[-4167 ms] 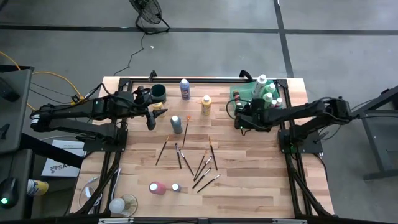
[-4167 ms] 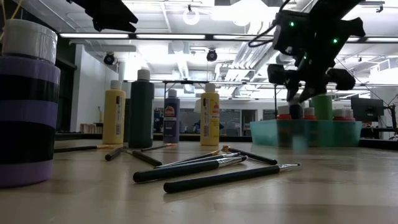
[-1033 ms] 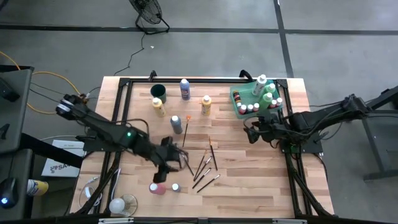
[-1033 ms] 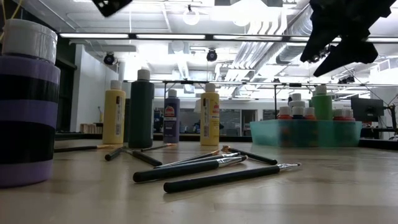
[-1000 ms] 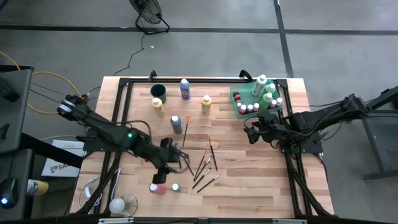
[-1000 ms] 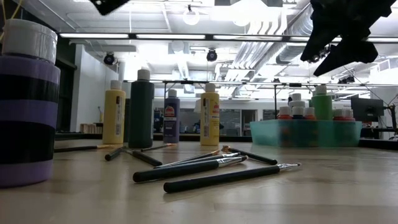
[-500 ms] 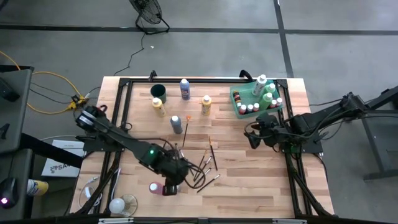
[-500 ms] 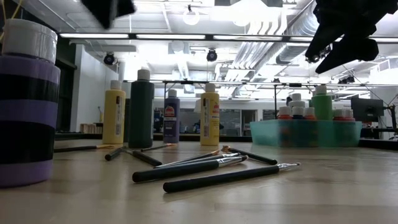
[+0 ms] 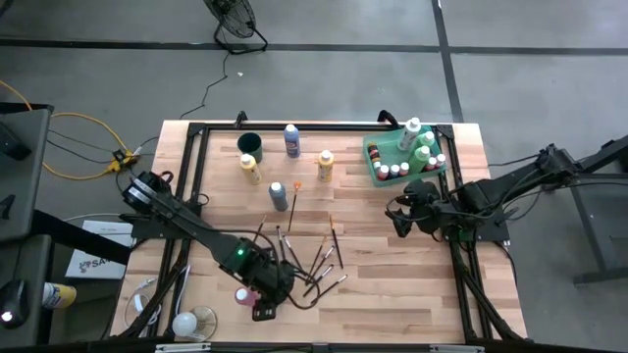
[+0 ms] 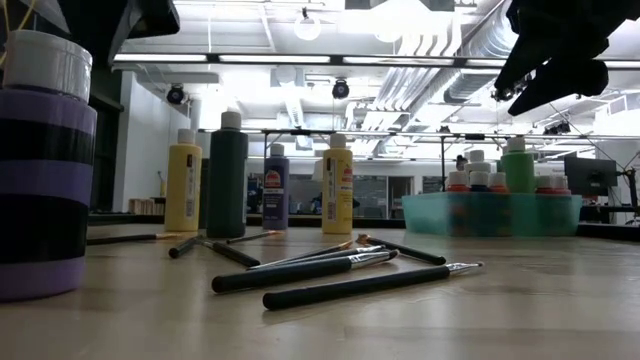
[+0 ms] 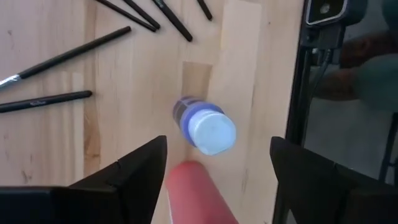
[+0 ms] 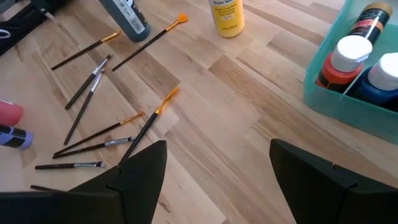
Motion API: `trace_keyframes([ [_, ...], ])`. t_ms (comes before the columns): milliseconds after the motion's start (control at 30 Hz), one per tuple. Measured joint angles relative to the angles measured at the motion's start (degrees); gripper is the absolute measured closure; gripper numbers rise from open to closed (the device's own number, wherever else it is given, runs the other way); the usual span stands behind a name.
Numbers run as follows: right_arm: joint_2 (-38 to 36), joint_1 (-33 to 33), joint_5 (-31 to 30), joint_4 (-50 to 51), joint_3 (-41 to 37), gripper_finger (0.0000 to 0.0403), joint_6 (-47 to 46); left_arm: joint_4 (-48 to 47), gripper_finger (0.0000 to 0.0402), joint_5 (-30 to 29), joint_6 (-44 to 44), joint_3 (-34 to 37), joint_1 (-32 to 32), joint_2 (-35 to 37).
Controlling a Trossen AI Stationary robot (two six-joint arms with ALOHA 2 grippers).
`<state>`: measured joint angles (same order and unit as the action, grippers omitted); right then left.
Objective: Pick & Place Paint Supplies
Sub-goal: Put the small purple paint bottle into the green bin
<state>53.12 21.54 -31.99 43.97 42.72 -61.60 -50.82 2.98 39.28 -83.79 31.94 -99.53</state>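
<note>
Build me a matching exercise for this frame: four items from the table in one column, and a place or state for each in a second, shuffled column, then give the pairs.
Items
1. pink bottle
2. purple bottle with white cap
3. green tray
4. dark round cup

Places or states
A. holds several capped bottles, at the table's far right
B. stands beside the left gripper
C. stands at the far left, next to a yellow bottle
D. just ahead of the left gripper, beside the pink one

Pairs: 1-B, 2-D, 3-A, 4-C
</note>
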Motion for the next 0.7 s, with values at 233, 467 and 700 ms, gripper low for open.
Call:
trace_keyframes([
  [233,0.0,0.0,0.0,0.0,0.0,0.0125,0.3,0.5,0.0121,-0.5,0.0,0.0,0.0,-2.5],
  [467,0.0,0.0,0.0,0.1,0.0,0.0125,0.8,-0.2,0.0121,-0.5,-0.1,0.0,0.1,-3.7],
  [700,0.0,0.0,0.0,0.1,0.0,0.0125,1.5,-0.4,0.0121,-1.0,-0.1,0.0,0.0,-3.7],
])
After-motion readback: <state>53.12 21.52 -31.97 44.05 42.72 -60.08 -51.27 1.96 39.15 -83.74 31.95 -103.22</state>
